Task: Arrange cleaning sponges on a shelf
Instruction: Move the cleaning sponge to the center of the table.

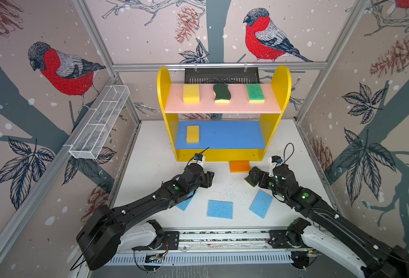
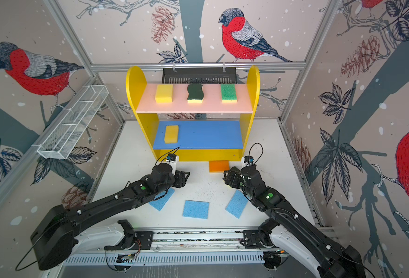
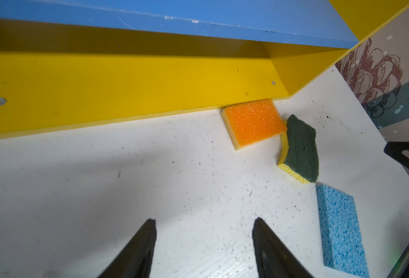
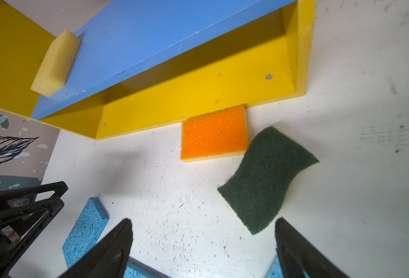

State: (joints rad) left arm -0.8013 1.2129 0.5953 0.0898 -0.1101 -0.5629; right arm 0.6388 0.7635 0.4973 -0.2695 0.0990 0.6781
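1. Both top views, the shelf. The shelf [image 1: 164, 96] stands at the far side of the tabletop [image 1: 150, 173]. Its pink board [image 1: 222, 107] carries three sponges in a row, each apart from the next: plain yellow sponge [image 1: 191, 93], upper wavy sponge [image 1: 222, 93], bright-green sponge [image 1: 255, 92]. Its blue board [image 1: 234, 134] carries the second yellow sponge [image 1: 192, 133], near the end on my left-arm side.
2. Both top views, the tabletop. The orange sponge [image 2: 219, 166] lies against the shelf's bottom front edge. Three light-blue sponges [image 1: 219, 209] lie flat nearer my bases, and my left arm covers part of one. My left tool [image 1: 210, 179] and right tool [image 1: 251, 177] face each other in front of the shelf, well apart. The loose wavy sponge [image 1: 248, 183] shows just beneath the right tool.
3. Left wrist. My left tool [image 3: 203, 231] has its jaws moderately apart over bare tabletop, with nothing between them. Ahead, the orange sponge [image 3: 254, 122] touches the shelf's yellow base. The loose wavy sponge [image 3: 301, 149], dark side up, touches the orange sponge's corner.
4. Right wrist. My right tool [image 4: 203, 238] stands wide and holds nothing. The loose wavy sponge [image 4: 266, 178] lies on the tabletop just ahead, its nearest corner close to one of my fingers [image 4: 295, 248] and not gripped. The second yellow sponge [image 4: 56, 63] rests on the blue board beside the yellow side panel.
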